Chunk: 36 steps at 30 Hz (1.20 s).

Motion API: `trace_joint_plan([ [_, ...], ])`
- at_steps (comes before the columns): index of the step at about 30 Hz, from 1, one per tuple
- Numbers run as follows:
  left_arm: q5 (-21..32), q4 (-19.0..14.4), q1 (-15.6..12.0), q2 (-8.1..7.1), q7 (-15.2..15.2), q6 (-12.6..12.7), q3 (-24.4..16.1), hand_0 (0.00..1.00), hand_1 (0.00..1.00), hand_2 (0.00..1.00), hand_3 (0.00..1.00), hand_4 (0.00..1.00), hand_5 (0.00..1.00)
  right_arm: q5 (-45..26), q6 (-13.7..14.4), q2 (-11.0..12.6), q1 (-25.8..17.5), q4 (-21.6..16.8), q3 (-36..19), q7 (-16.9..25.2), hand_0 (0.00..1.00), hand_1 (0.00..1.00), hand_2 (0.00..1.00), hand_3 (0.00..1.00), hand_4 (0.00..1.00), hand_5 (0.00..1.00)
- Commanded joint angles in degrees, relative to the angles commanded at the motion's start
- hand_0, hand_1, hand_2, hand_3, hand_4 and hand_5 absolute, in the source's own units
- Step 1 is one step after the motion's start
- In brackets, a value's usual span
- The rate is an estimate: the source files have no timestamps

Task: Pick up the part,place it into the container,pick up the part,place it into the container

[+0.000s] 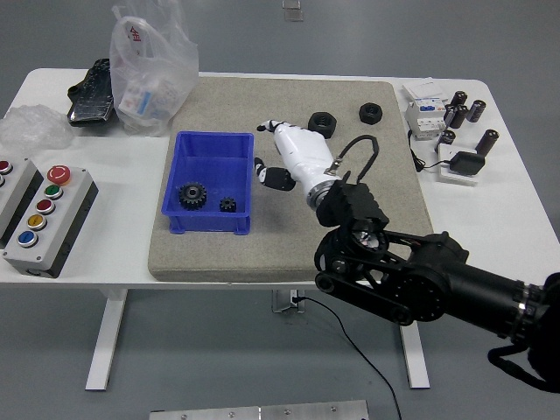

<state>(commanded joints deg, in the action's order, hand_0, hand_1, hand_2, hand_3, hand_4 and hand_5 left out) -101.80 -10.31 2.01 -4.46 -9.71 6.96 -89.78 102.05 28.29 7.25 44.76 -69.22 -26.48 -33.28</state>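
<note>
The white worktop carries a grey mat across its middle. The robot's black right arm reaches in from the lower right, and its white right hand hovers over the mat just right of the blue container, fingers loosely curled and holding nothing. Inside the container lie a larger gear and a smaller gear, side by side near its front wall. Two black nuts rest on the mat's far side, one touching distance from the hand.
</note>
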Motion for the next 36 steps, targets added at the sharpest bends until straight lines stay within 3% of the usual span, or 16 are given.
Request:
trace_joint_plan([
  [1, 0.08, 0.00, -0.05, 0.09, 0.03, 0.03, 0.00, 0.689, 0.579, 0.556, 0.625, 0.589, 0.168, -1.02, 1.12, 0.96, -1.11, -0.24, -1.78, 1.16, 0.481, 0.757, 0.775, 0.767, 0.571, 0.242],
  [2, 0.10, 0.00, -0.15, 0.18, 0.08, 0.08, -0.05, 0.689, 0.579, 0.556, 0.625, 0.589, 0.168, -2.48, 2.58, 2.13, -2.60, -0.59, -3.98, 2.78, 0.567, 0.733, 0.751, 0.733, 0.578, 0.241],
  [7, 0.05, 0.00, -0.57, 0.46, 0.19, 0.36, -0.42, 0.689, 0.579, 0.556, 0.625, 0.589, 0.168, -11.11, 8.67, 5.93, -9.72, -2.68, -14.67, 12.12, 0.567, 0.733, 0.751, 0.733, 0.578, 0.241],
  [8, 0.03, 0.00, -0.66, 0.48, 0.24, 0.45, -0.51, 0.689, 0.579, 0.556, 0.624, 0.589, 0.168, -13.35, 8.69, 6.48, -11.33, -3.08, -16.91, 14.36, 0.628, 0.719, 0.734, 0.715, 0.594, 0.248],
  [15, 0.15, 0.00, -1.16, 0.40, 0.80, 0.72, -0.12, 0.689, 0.580, 0.555, 0.623, 0.589, 0.171, -28.65, 8.28, 8.61, -22.47, -7.10, -31.38, 29.67, 0.639, 0.718, 0.729, 0.708, 0.610, 0.258],
  [23, 1.38, 0.00, -1.27, -0.13, 1.72, 0.90, 1.24, 0.689, 0.578, 0.555, 0.623, 0.588, 0.170, -46.51, 4.54, 9.24, -34.85, -9.77, -44.82, 46.95, 0.643, 0.708, 0.719, 0.699, 0.613, 0.267],
  [31, 2.09, 0.00, -1.34, -0.59, 2.20, 1.03, 2.23, 0.689, 0.578, 0.555, 0.624, 0.588, 0.169, -57.47, 3.13, 8.52, -40.81, -10.69, -50.42, 57.28, 0.647, 0.702, 0.706, 0.689, 0.636, 0.307],
  [36, 2.83, 0.00, -1.26, -0.80, 2.66, 0.93, 3.13, 0.689, 0.578, 0.554, 0.623, 0.588, 0.168, -59.18, 3.19, 8.07, -41.55, -10.98, -51.36, 59.20, 0.651, 0.697, 0.707, 0.689, 0.644, 0.320],
])
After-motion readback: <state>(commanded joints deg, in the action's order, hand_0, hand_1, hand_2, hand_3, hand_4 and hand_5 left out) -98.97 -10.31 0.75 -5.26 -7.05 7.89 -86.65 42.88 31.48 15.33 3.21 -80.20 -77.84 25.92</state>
